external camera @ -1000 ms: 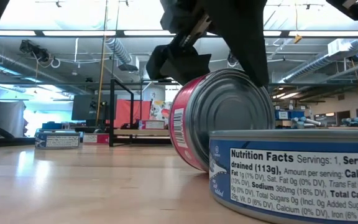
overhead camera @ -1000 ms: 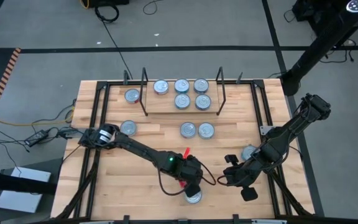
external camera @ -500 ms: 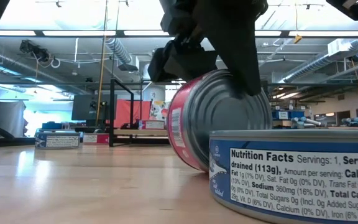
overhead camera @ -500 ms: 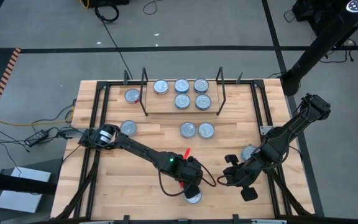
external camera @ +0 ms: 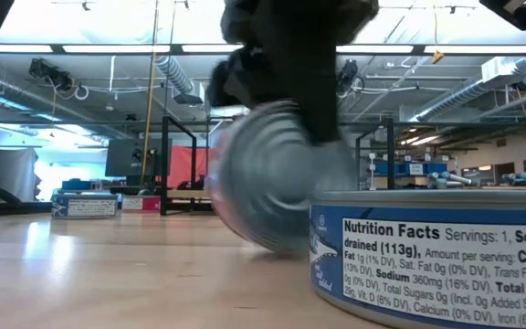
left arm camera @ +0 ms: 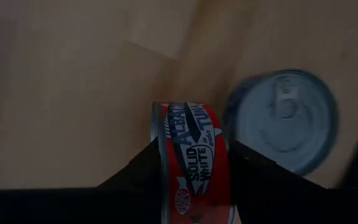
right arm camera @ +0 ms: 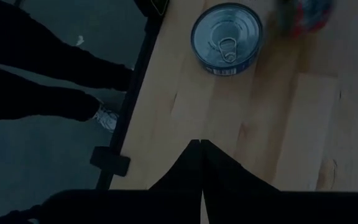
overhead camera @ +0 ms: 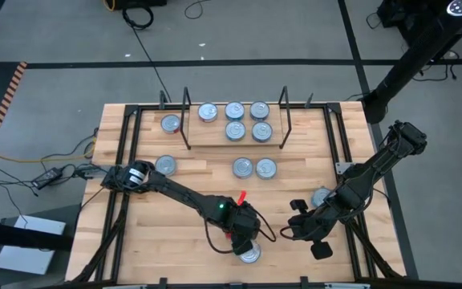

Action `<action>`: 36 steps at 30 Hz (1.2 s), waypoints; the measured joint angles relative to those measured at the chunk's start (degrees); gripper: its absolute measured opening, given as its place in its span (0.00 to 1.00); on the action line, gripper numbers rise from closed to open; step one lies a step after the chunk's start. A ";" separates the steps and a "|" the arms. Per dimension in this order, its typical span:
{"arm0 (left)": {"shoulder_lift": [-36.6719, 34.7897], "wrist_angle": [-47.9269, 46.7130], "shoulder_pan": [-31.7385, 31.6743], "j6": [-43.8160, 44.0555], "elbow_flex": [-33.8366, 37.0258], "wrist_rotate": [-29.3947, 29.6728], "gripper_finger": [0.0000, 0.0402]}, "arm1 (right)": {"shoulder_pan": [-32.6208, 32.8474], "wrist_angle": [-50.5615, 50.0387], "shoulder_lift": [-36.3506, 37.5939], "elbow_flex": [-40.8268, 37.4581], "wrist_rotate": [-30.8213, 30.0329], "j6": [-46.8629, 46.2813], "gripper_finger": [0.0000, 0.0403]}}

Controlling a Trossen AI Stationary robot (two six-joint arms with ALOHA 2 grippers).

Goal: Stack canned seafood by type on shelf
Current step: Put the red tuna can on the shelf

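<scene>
Here, grip: left gripper [left arm camera: 194,171] fingers are clamping the red tin [left arm camera: 192,152] on edge.
Tin axis: lying level, near the counter's [overhead camera: 175,233] front edge.
Right gripper [right arm camera: 201,146]: fingers closed, empty, waiting nearby.
Shelf [overhead camera: 235,140]: lying toward the back edge.

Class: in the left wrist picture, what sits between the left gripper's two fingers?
A red-labelled tin standing on edge sits between the left gripper fingers in the left wrist view.

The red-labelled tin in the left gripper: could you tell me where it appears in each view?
High view: mostly hidden under the left gripper, near the table's front edge.
Low view: the red-labelled tin is blurred, on edge at centre.
Left wrist view: bottom centre, on edge between the fingers.
Right wrist view: a blurred red patch at the top right corner.
Shared landmark: the blue-labelled tin lying flat beside it.
</scene>
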State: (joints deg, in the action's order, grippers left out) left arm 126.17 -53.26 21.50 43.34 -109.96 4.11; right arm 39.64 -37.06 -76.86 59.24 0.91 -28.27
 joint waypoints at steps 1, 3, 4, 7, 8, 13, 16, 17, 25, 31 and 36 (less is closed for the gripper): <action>0.00 -2.23 -0.01 -0.17 -1.06 1.44 0.36 | 0.00 -0.09 0.00 0.00 0.02 -0.02 0.02; 0.00 -8.79 -0.28 -0.43 -4.06 4.42 0.36 | 0.06 -0.32 0.00 0.00 -0.04 -0.02 0.02; 0.00 -13.01 -0.50 -0.89 -5.75 6.00 0.36 | 0.26 -0.41 0.00 0.00 -0.48 -0.02 0.02; -0.01 -20.78 -1.53 -0.79 -9.76 11.20 0.36 | 1.61 -1.94 0.16 0.00 -3.36 -0.05 0.01; -0.02 -24.00 -1.96 -0.21 -11.01 12.85 0.36 | 2.07 -2.47 0.29 0.00 -4.44 -0.31 0.01; -0.13 -36.79 -4.89 1.93 -16.65 22.77 0.36 | 4.45 -4.16 1.26 0.00 -10.51 -4.05 0.01; -0.49 -35.97 -7.42 0.50 -16.89 26.57 0.36 | 5.08 -4.15 2.02 0.00 -13.71 -6.88 0.01; -0.58 -36.05 -8.32 0.10 -16.89 27.78 0.36 | 5.09 -4.20 2.21 0.00 -14.43 -7.81 0.01; -0.44 -36.84 -15.37 -7.86 -16.78 36.07 0.36 | 5.09 -4.31 3.89 0.00 -15.83 -11.66 0.00; -0.48 -36.39 -20.45 -14.08 -13.49 39.08 0.36 | 4.15 -6.51 4.37 0.00 -15.91 -14.25 0.00; -0.65 -36.11 -23.46 -16.36 -4.48 39.97 0.36 | 3.18 -8.63 6.03 0.00 -15.91 -15.65 0.00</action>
State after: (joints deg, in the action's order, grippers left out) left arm 125.52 -89.37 -1.96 26.98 -114.44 44.08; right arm 42.82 -45.69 -70.83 59.24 -15.01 -43.93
